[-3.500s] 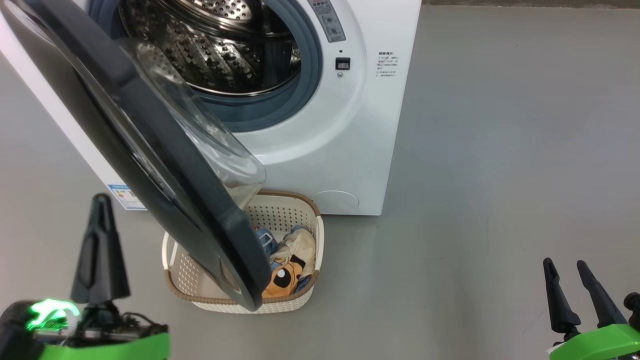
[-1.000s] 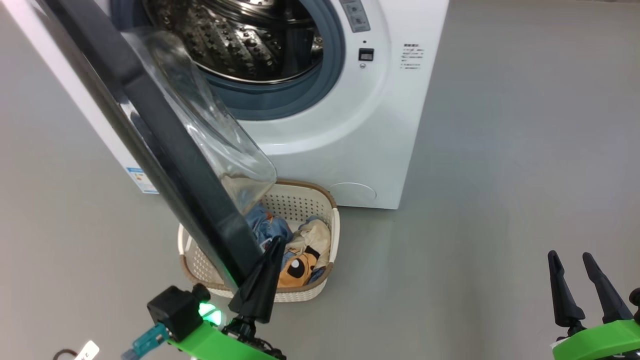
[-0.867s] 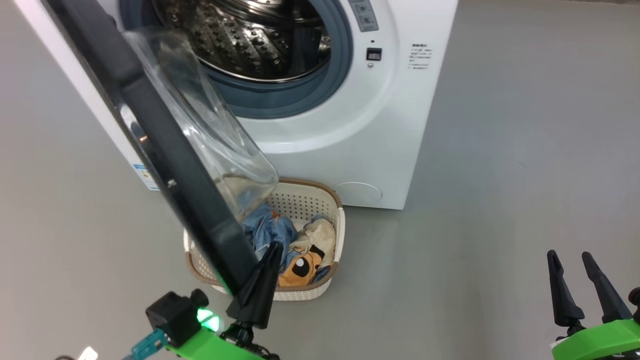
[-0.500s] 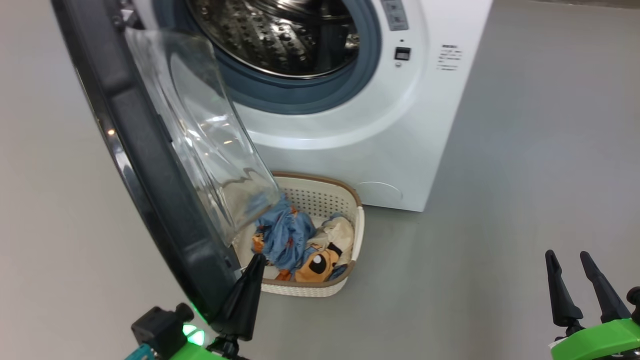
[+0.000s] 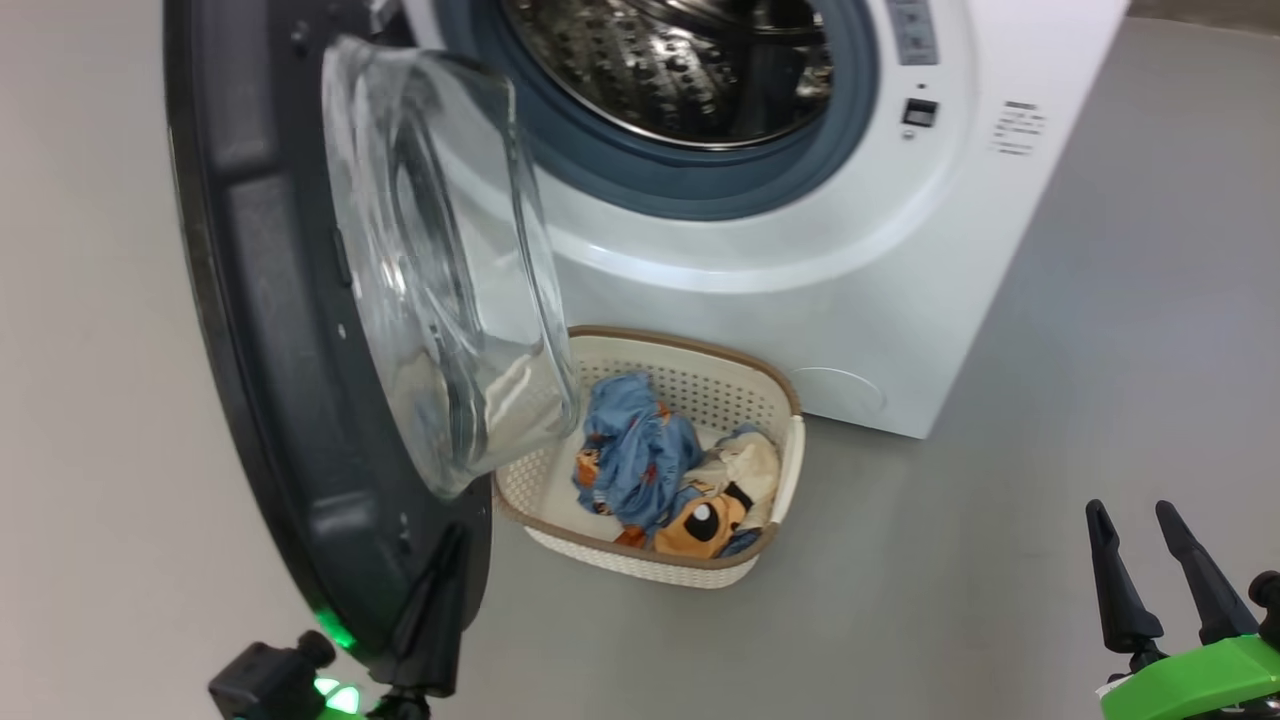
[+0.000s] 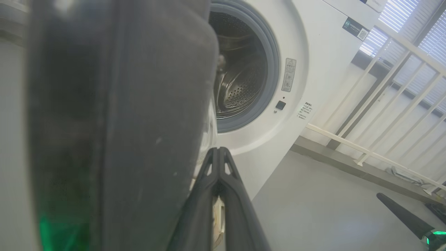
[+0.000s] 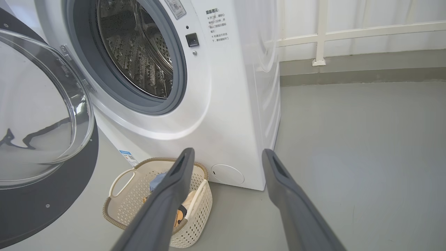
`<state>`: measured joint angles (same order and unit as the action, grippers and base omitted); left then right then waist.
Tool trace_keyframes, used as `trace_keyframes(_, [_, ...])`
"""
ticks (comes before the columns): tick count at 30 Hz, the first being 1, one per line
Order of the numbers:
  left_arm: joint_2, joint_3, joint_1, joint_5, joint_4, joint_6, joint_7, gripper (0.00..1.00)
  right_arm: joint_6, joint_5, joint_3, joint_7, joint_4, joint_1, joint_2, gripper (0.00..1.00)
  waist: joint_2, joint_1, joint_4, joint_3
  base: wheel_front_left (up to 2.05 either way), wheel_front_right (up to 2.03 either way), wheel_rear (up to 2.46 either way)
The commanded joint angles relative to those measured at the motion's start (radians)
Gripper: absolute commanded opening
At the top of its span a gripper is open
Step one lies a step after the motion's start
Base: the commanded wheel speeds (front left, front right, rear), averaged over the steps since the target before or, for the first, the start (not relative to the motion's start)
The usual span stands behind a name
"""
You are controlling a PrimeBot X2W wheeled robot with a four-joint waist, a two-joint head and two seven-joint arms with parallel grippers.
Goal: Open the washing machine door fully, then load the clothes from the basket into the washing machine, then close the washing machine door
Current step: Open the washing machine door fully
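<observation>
Wider goes the washing machine door (image 5: 270,350)! Three seconds back it hung across half the basket and part of the drum mouth. Now it has swung out to the left, inner face and glass bowl (image 5: 440,290) turned toward us, though the head camera has shifted too. The left gripper (image 5: 452,550) has come across from the lower left to the door's bottom edge, jaws pressed shut on nothing. It works as a blunt pusher along the rim, which is sensible, since a shove needs no grip. The right gripper (image 5: 1130,515) waits low on the right, jaws spread wide and empty, well apart from everything, probably kept ready for the picking. The basket (image 5: 690,345) sits on the floor just in front of the washing machine (image 5: 800,250), below the open drum (image 5: 690,60). The clothes (image 5: 640,460) are heaped inside it, blue to the left, cream and orange beside. That door looks only part-way open, I'd say, and loading is not yet begun. Smooth grey floor (image 5: 1000,600) all round, with a white railing (image 7: 320,31) along the back wall.
</observation>
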<state>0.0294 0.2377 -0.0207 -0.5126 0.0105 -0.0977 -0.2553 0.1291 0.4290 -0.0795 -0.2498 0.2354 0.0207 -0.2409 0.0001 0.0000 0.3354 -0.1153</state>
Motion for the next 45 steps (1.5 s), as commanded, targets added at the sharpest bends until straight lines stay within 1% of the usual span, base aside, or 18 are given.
trace_keyframes(1, [0.021,-0.054,0.015,0.007,-0.024,0.014,-0.006,0.0,0.002,-0.006,0.022,-0.012,-0.025,0.015,-0.02,1.0,-0.0001,0.0,0.021,-0.003,0.0,0.0,0.0])
trace_keyframes(6, [0.023,-0.095,0.013,0.016,-0.019,0.036,-0.006,0.0,0.002,-0.006,0.026,-0.012,-0.022,0.018,-0.021,1.0,-0.0001,0.0,0.049,-0.003,0.0,0.0,0.0])
trace_keyframes(12, [0.035,-0.152,0.017,0.023,-0.004,0.057,-0.006,0.0,0.002,-0.007,0.032,-0.012,-0.023,0.019,-0.019,1.0,-0.0001,0.0,0.064,-0.003,0.0,0.0,0.0])
trace_keyframes(23, [0.074,-0.284,0.083,0.033,0.064,0.064,-0.006,0.0,0.002,-0.007,0.031,-0.012,-0.026,0.016,-0.016,1.0,-0.0001,0.0,0.066,-0.006,0.0,0.0,0.0])
trace_keyframes(32, [0.101,-0.424,0.16,0.047,0.151,0.058,-0.006,0.0,0.002,-0.005,0.03,-0.012,-0.029,0.022,-0.022,1.0,-0.0001,0.0,0.057,-0.03,0.0,0.0,0.0])
trace_keyframes(39, [0.116,-0.529,0.246,0.068,0.228,0.038,-0.006,0.0,0.002,-0.008,0.026,-0.012,-0.033,0.032,-0.028,1.0,-0.0001,0.0,0.056,-0.054,0.0,0.0,0.0])
trace_keyframes(44, [0.132,-0.603,0.325,0.087,0.308,0.022,-0.006,0.0,0.002,-0.01,0.018,-0.012,-0.036,0.033,-0.03,1.0,-0.0001,0.0,0.061,-0.066,0.0,0.0,0.0])
trace_keyframes(45, [0.132,-0.603,0.325,0.087,0.308,0.022,-0.006,0.0,0.002,-0.01,0.018,-0.012,-0.036,0.033,-0.03,1.0,-0.0001,0.0,0.061,-0.066,0.0,0.0,0.0])
